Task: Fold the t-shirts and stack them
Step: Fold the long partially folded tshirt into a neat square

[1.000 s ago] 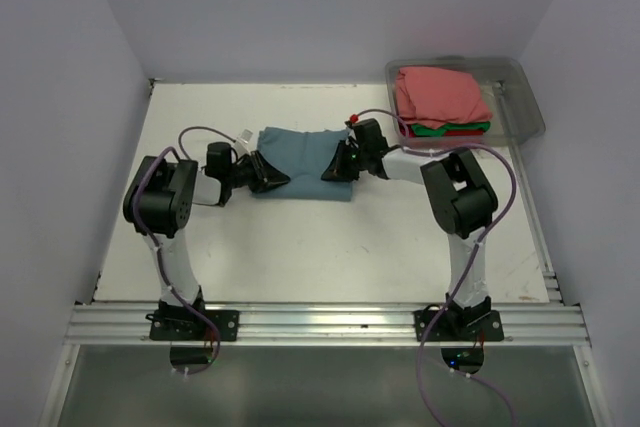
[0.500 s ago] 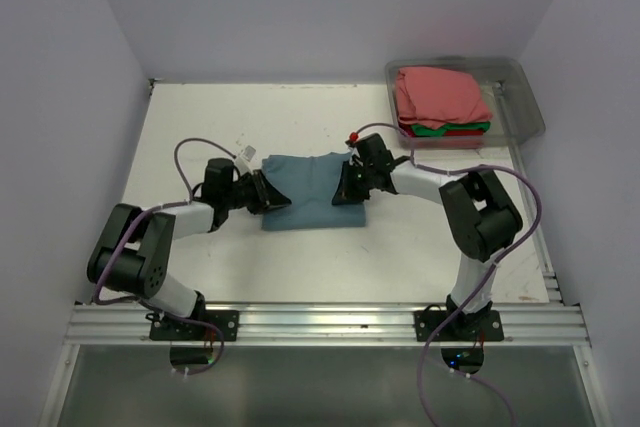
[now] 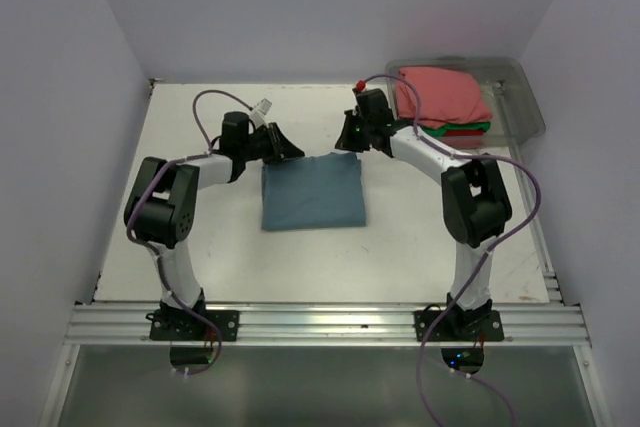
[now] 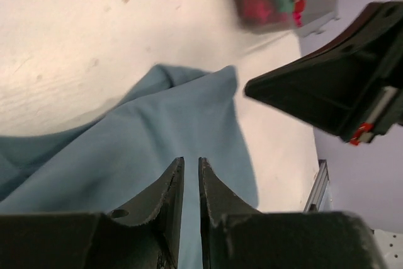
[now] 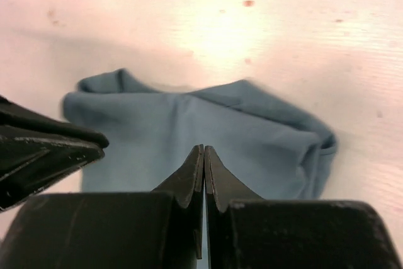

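Note:
The slate-blue t-shirt (image 3: 312, 192) lies folded in a flat rectangle mid-table; it also shows below the fingers in the left wrist view (image 4: 157, 130) and the right wrist view (image 5: 252, 137). My left gripper (image 3: 287, 148) (image 4: 191, 160) hovers at its far left corner, jaws a narrow gap apart with no cloth between them. At the far right corner my right gripper (image 3: 349, 136) (image 5: 203, 148) is shut on nothing. A salmon-pink t-shirt (image 3: 440, 95) tops a folded stack over a green one (image 3: 432, 130) and a red one (image 3: 468, 134).
The stack sits in a clear plastic bin (image 3: 522, 97) at the back right corner. White walls close in the table on the left, back and right. An aluminium rail (image 3: 320, 322) runs along the near edge by the arm bases.
The blue shirt was drawn toward the near side and now lies flat. Both grippers have let go of it and moved up to its far edge.

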Robot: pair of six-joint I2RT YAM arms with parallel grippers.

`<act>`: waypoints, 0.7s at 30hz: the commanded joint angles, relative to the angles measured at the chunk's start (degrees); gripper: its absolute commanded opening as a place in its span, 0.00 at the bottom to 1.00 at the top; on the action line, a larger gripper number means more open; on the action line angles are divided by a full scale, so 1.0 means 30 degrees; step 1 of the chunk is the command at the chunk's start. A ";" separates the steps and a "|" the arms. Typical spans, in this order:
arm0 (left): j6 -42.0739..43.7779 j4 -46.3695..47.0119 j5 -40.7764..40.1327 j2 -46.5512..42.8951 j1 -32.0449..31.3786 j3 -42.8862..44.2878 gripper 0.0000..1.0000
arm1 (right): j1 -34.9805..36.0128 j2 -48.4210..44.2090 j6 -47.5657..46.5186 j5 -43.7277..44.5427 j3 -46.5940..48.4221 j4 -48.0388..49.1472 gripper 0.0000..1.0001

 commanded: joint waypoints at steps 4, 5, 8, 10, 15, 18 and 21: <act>0.1327 -0.0960 -0.0152 0.3352 0.0090 0.0615 0.16 | -0.0579 0.2088 -0.0051 0.2845 0.0776 -0.1969 0.00; 0.1473 -0.1109 -0.0242 0.3586 0.0235 0.0586 0.15 | -0.0608 0.2380 -0.0080 0.3193 0.0776 -0.2027 0.00; 0.1971 -0.1547 -0.1236 0.3707 0.0615 0.0002 0.14 | -0.0667 0.2792 -0.0168 0.3518 0.0572 -0.1998 0.00; 0.2293 -0.1579 -0.1647 0.3414 0.0967 -0.0555 0.14 | -0.0725 0.3027 -0.0256 0.3752 0.0279 -0.2027 0.00; 0.1829 -0.0967 -0.1708 0.2828 0.2754 -0.2018 0.12 | -0.0755 0.3028 -0.0461 0.4602 -0.0569 -0.2027 0.00; 0.1681 -0.0904 -0.1853 0.2448 0.3458 -0.2226 0.11 | -0.0784 0.2765 -0.0665 0.4545 -0.0630 -0.2027 0.00; 0.1680 -0.0760 -0.1797 0.1659 0.3577 -0.1964 0.11 | -0.0784 0.2063 -0.0987 0.3580 -0.0630 -0.1326 0.00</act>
